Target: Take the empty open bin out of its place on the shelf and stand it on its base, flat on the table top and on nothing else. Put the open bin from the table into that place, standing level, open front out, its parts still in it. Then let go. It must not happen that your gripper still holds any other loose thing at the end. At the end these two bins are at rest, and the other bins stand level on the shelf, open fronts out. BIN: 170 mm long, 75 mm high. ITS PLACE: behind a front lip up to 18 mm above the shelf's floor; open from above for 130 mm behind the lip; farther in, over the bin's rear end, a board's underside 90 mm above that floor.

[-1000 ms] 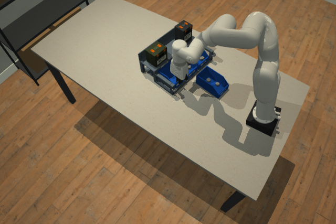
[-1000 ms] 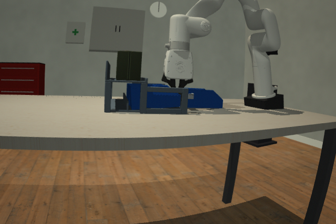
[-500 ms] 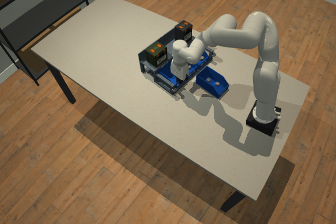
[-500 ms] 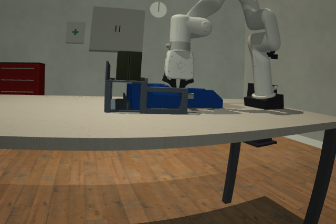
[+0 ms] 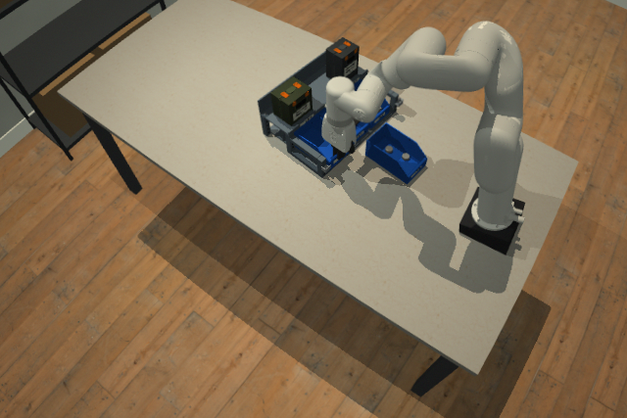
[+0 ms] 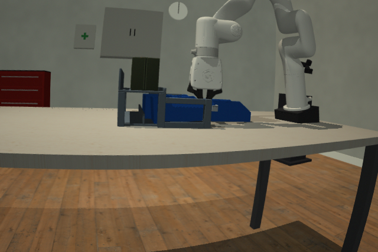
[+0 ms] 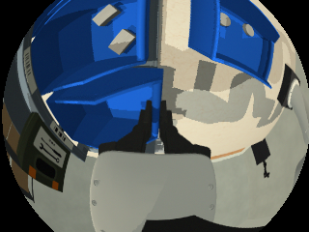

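At the shelf's [image 5: 283, 115] front edge, tool [image 6: 204, 93] nearly closed, pinching the front wall of an empty blue bin [image 7: 97, 100] in its slot. Loaded blue bin [image 5: 396, 152] sits on worktop [image 5: 202, 74] beside the shelf.

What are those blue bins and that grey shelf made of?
The bins look like moulded plastic: one even, saturated blue with a faint sheen. The shelf looks like painted metal or plastic, matte dark grey in thin square bars. The hand is shut on a bin's wall.
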`<state>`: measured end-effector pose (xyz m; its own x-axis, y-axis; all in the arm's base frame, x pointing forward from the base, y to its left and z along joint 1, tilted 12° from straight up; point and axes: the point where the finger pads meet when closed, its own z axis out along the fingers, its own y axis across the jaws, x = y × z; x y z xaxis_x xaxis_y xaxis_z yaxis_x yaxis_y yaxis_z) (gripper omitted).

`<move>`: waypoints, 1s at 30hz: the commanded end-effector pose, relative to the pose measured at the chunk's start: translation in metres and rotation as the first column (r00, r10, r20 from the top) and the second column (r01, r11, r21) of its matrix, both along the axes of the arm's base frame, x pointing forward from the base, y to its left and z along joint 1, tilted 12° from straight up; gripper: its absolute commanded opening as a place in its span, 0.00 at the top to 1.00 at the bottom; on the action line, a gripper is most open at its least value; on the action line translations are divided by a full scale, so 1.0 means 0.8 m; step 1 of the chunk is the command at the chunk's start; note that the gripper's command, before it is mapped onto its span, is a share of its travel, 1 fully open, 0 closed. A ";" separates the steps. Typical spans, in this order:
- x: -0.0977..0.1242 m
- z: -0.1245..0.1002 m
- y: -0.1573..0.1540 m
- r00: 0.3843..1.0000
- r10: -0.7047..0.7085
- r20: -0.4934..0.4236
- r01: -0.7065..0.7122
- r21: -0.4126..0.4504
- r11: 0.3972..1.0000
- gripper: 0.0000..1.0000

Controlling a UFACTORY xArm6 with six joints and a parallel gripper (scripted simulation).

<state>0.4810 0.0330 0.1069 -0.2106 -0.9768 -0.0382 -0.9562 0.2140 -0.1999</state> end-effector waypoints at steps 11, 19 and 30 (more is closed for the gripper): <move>-0.033 -0.005 0.008 1.000 0.000 0.004 0.000 0.000 1.000 1.00; -0.061 -0.011 0.014 1.000 0.000 0.004 0.000 0.000 1.000 1.00; -0.094 -0.018 0.022 1.000 0.000 0.004 0.000 0.000 1.000 1.00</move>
